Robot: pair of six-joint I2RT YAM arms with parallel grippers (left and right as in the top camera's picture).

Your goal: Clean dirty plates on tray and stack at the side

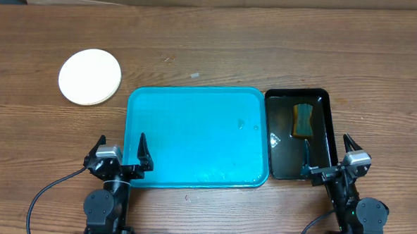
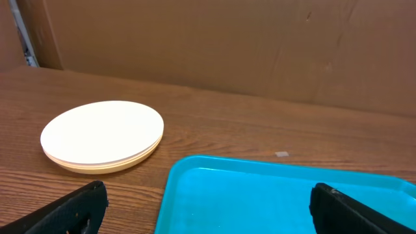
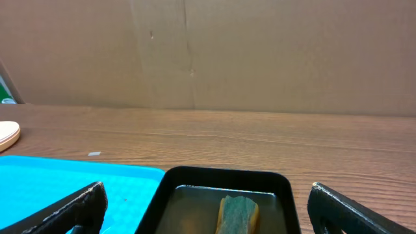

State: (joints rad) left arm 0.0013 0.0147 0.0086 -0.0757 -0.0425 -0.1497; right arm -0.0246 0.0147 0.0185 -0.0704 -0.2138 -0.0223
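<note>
Bench [image 1: 267, 56] with the tray [image 1: 193, 134] bare, the plates [image 1: 90, 76] stacked left of it, and both end effectors released.
The tray lies mid-bench with nothing on it, only faint wet marks, which suggests the cleaning is done. The black tray [image 1: 320, 146] touches the tray's right edge, likely parked there so the sponge [image 1: 303, 120] lying in it is within reach. The plates sit in one neat pile on the wood, just beside the tray's far left corner, as the task's side stack should; the top face looks clean, and the count is not clear. The left end effector [image 1: 121, 138] hovers at the tray's near left corner, the right end effector [image 1: 327, 140] just right of the tray over the black tray's near end. Both are spread wide, grasping and touching nothing.
</note>
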